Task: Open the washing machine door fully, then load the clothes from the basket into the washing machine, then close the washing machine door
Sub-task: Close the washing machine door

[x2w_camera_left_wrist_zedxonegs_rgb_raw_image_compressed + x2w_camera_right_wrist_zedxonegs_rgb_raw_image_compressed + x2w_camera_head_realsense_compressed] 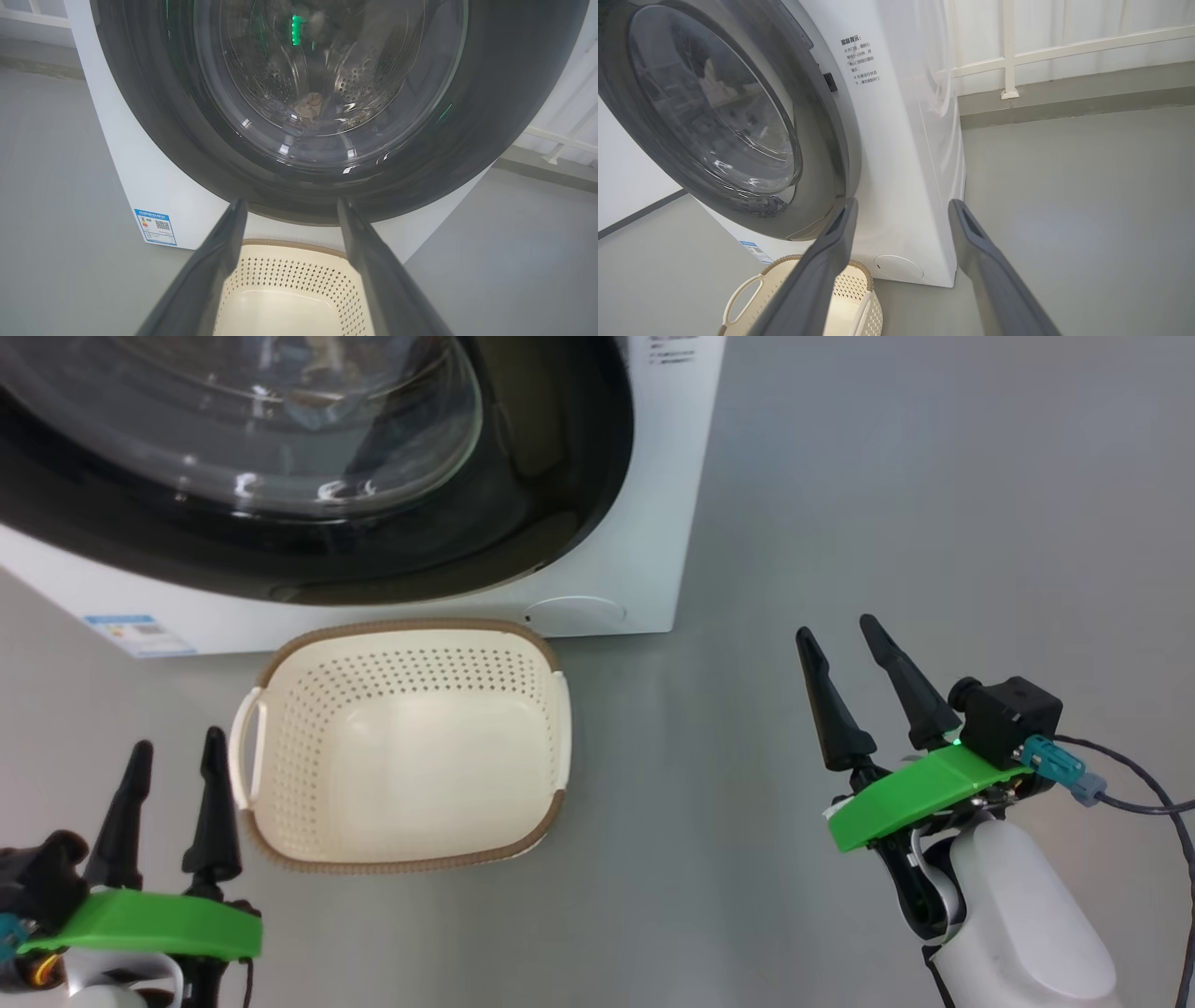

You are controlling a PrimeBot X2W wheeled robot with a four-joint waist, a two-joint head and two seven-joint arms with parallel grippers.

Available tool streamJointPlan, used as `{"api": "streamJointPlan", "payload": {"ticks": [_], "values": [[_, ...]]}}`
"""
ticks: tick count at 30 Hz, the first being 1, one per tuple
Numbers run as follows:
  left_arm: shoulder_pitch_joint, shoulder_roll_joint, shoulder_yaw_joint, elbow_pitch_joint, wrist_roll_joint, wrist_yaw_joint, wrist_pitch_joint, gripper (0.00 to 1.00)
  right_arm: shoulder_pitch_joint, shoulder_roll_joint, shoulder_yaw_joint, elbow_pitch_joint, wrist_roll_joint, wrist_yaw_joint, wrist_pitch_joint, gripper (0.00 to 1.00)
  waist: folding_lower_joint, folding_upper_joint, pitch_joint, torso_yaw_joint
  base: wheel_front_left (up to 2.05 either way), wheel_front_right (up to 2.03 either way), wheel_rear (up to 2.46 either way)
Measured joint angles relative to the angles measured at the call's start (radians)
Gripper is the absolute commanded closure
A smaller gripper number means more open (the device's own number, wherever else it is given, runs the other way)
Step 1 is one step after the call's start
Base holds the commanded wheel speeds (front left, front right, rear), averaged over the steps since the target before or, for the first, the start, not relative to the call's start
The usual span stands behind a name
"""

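On the grey floor (934,476) the basket (401,625), six o'clock of the seemingly shut washing machine door (560,476), lies empty, clothes (308,106) behind the glass, left gripper (178,740) and right gripper (836,626) spread empty: apparently finished.

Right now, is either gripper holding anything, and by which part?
Nothing is held: the left gripper and the right gripper are both open and empty.

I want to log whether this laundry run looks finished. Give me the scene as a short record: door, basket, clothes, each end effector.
door: looks shut on the washing machine
basket: in front of the machine, nothing in it
clothes: a patch seen through the door, inside the drum
left end effector: open, empty, left of the basket
right end effector: open, empty, right of the basket
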Motion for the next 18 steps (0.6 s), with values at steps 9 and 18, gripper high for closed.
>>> {"api": "streamJointPlan", "payload": {"ticks": [9, 18], "values": [[0.045, 0.005, 0.025, 0.021, 0.004, 0.0, 0.0, 0.0, 0.046, 0.001, -0.027, -0.014, -0.001, 0.0, 0.0, 0.0, 0.0, 0.0, -0.041, -0.062, 0.0, 0.0, 0.0], [0.078, 0.012, 0.039, 0.027, 0.015, 0.0, 0.0, 0.0, 0.09, 0.0, -0.053, -0.032, -0.001, 0.0, 0.0, 0.0, 0.0, 0.0, -0.069, -0.091, 0.0, 0.0, 0.0]]}}
